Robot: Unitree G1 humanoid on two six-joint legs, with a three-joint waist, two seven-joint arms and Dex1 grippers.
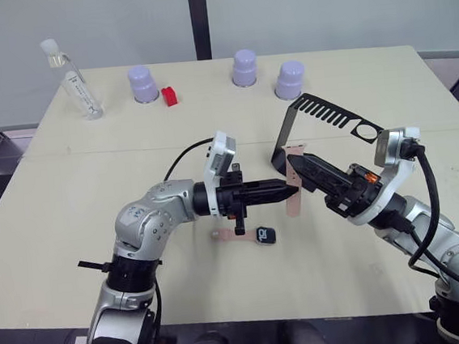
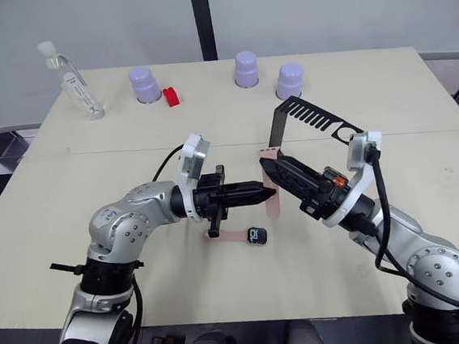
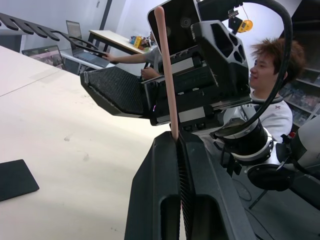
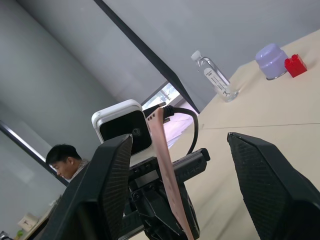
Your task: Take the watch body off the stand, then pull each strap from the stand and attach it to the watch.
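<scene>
Bottle (image 1: 74, 81) far back on the left of the table (image 1: 81, 235), then lilac cup (image 1: 143, 84) with red block (image 1: 170, 96) just beside it. Left gripper (image 1: 290, 188) reaching toward the middle, fingers clamped shut on one pink strap (image 1: 295, 202), strap standing upright out of the tips. Below it, flat on the table, second strap (image 1: 229, 235) joined to the watch body (image 1: 266, 235), screen up. Behind the grippers, black stand (image 1: 322, 118), slotted comb arm slanting down to the ring end. Two more lilac cups (image 1: 245, 67) along the back edge. Right gripper (image 1: 294, 166) tip to tip with the left, fingers spread apart in the wrist view, held strap between them, touching neither.
</scene>
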